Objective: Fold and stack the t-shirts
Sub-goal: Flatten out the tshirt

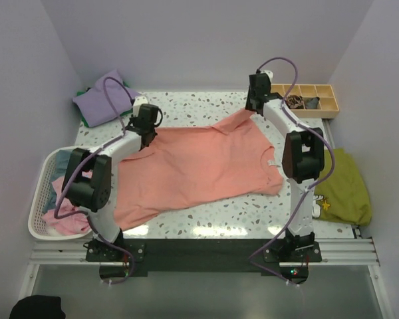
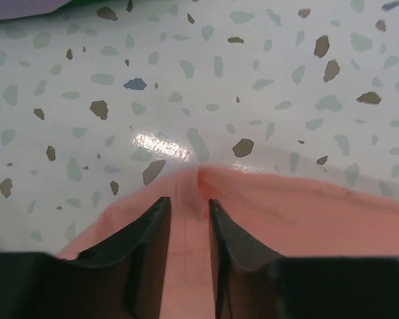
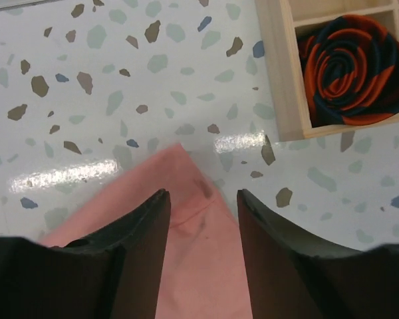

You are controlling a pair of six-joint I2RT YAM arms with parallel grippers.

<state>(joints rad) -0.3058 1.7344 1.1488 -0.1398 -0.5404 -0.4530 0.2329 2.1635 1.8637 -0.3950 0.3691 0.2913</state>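
A large salmon-pink t-shirt lies spread out on the speckled table. My left gripper is raised above the table at its far left edge. In the left wrist view the gripper has its jaws a little apart, and a raised ridge of the shirt lies between them. My right gripper is at the shirt's far right corner. In the right wrist view that gripper is open, and the pink corner is up off the table between the fingers.
A folded lavender shirt lies on a green one at the back left. A white basket on the left holds pink and light blue garments. An olive-green shirt lies on the right. A wooden compartment tray with a rolled tie stands at the back right.
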